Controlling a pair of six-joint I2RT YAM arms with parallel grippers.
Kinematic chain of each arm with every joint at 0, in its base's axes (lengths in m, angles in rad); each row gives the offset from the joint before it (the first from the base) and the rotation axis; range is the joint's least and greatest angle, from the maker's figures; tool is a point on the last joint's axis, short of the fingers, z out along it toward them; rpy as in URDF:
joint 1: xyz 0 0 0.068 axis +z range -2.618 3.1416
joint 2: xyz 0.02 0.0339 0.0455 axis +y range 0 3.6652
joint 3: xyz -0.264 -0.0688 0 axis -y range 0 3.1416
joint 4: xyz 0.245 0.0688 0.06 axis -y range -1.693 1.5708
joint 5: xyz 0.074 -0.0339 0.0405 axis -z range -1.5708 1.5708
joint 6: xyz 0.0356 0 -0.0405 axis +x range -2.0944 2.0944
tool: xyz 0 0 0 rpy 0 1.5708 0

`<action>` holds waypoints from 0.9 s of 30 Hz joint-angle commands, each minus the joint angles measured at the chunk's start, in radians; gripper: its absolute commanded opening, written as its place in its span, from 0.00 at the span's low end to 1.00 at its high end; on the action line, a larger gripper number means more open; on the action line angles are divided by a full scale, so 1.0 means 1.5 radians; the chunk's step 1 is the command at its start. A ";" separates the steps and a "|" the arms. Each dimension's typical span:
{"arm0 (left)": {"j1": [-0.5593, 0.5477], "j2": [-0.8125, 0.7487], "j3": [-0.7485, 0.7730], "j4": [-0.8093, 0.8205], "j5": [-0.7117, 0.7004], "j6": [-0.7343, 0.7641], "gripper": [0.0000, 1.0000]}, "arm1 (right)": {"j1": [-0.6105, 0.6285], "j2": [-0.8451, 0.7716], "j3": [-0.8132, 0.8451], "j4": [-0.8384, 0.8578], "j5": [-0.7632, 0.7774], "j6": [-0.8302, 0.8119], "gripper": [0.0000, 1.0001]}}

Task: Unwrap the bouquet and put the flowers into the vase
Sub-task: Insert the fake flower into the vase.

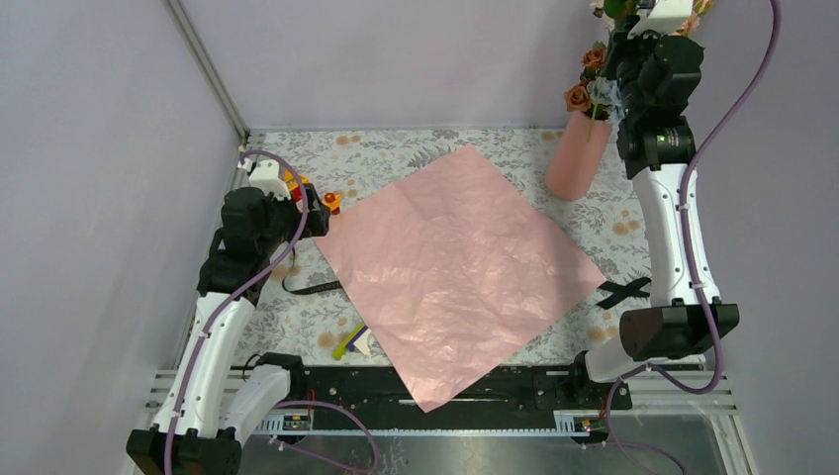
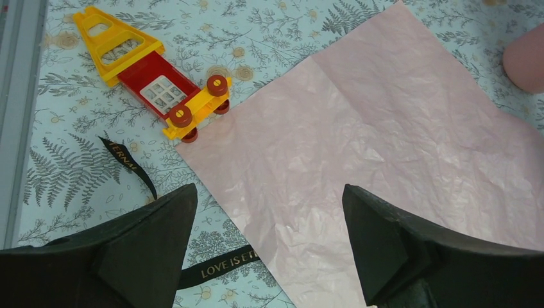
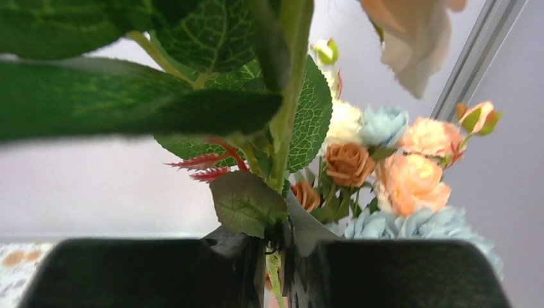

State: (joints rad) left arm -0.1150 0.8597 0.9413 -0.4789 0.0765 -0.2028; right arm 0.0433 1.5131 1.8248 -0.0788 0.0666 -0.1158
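Note:
The pink wrapping paper [image 1: 455, 267] lies unfolded and flat in the middle of the table, also in the left wrist view [image 2: 398, 128]. The salmon pink vase [image 1: 574, 158] stands at the back right; its edge shows as vase [image 2: 527, 58]. My right gripper [image 1: 615, 99] is high above it, shut on the green stem of a flower [image 1: 586, 87]. A stem reaches down to the vase mouth. In the right wrist view, the right gripper [image 3: 274, 247] pinches a leafy stem in front of rust, peach, cream and blue flowers [image 3: 359, 163]. My left gripper [image 2: 269, 192] hovers open and empty over the paper's left edge.
A red and yellow toy [image 2: 154, 83] lies left of the paper, close to the left gripper [image 1: 317, 220]. One black ribbon [image 2: 221, 264] runs under the paper's left edge and another ribbon [image 1: 625, 290] lies by the right arm. Small yellow and purple items [image 1: 351, 341] sit near the front.

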 commanded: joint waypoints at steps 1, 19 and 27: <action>0.012 -0.004 0.000 0.022 -0.020 0.013 0.91 | -0.011 0.020 0.060 0.115 0.005 -0.018 0.00; 0.034 -0.008 -0.003 0.027 -0.010 0.011 0.91 | -0.025 0.037 -0.049 0.248 0.012 -0.011 0.00; 0.036 -0.009 -0.003 0.029 -0.006 0.009 0.91 | -0.053 0.031 -0.146 0.279 0.010 0.025 0.00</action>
State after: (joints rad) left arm -0.0700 0.8597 0.9398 -0.4782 0.0677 -0.1989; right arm -0.0212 1.5902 1.6291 0.2394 0.0685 -0.1146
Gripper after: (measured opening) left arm 0.909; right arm 0.143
